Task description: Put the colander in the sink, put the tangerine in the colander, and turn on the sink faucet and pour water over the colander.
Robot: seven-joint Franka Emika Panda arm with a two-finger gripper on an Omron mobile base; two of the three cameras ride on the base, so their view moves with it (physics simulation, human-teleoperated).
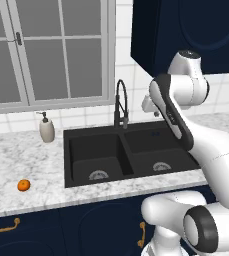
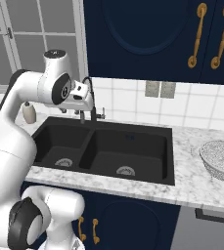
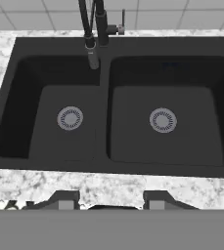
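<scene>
Your gripper (image 3: 111,201) hangs over the front edge of the matte black double-basin sink (image 3: 103,73), its two dark fingertips (image 3: 64,200) set partly apart with nothing between them. Both basins are bare and no water runs from the tall black gooseneck faucet (image 1: 121,102).

The first step looks to be fetching the silvery-white wire-mesh colander (image 2: 221,158), which sits on the marbled countertop (image 2: 191,180) to the right of the sink, well apart from your hand. Swing right, open wider before descending, and take the rim from above rather than the rounded mesh wall, which would likely slip. Lift it clear of the sink's edge before lowering it into a basin.

The small orange tangerine (image 1: 24,185) waits on the counter left of the sink, past the white soap-dispenser bottle (image 1: 46,129).
</scene>
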